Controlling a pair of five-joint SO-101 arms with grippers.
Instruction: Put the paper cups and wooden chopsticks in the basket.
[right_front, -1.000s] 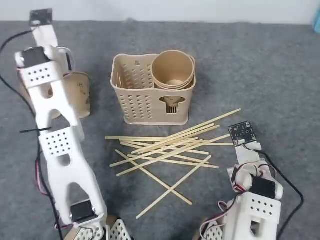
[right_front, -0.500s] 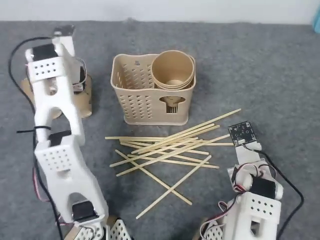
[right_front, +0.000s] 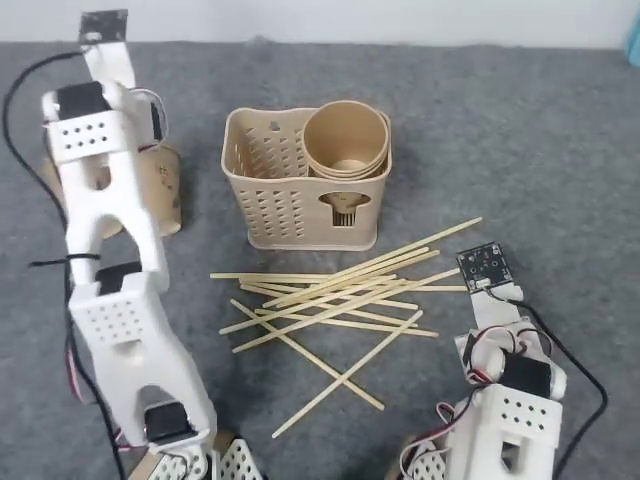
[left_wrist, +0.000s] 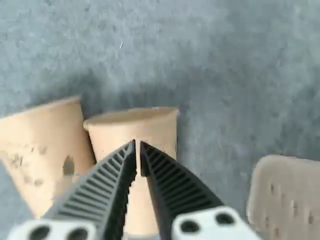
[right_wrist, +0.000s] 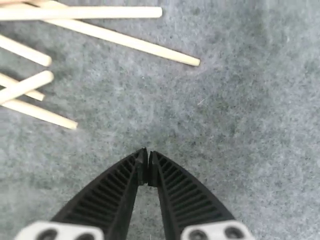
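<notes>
Left claw (left_wrist: 137, 145) was pressed together and held nothing. Its tips hung over one of two loose paper cups (left_wrist: 155, 125). I could not tell if they touched it.

Biggest of all was the grey worktop (right_front: 520, 130). Next came the left arm (right_front: 110, 230), stretched far out along one side. The right arm (right_front: 505, 400) was folded up at the near edge.

Between them, further back, stood the basket (right_front: 270, 210). A stack of cups (right_front: 345, 140) already sat in one end of it.

The two loose cups lay side by side next to the left arm, with a clear gap between them (right_front: 160, 190) and the basket. I could not tell if they stood or lay down.

Many wooden chopsticks (right_front: 330, 295) lay in a crossed pile on the worktop in front of the basket. None were in it yet.

The right claw (right_wrist: 147, 152) was pressed together too and empty. It hung over bare worktop near some chopstick ends (right_wrist: 120, 37).

I think the cup step was in hand. Next, the left claw would need to spread wide, slip over the cup's wall, pinch it, and carry it over to the basket. The cup looked light and thin, so a soft pinch should do.
</notes>
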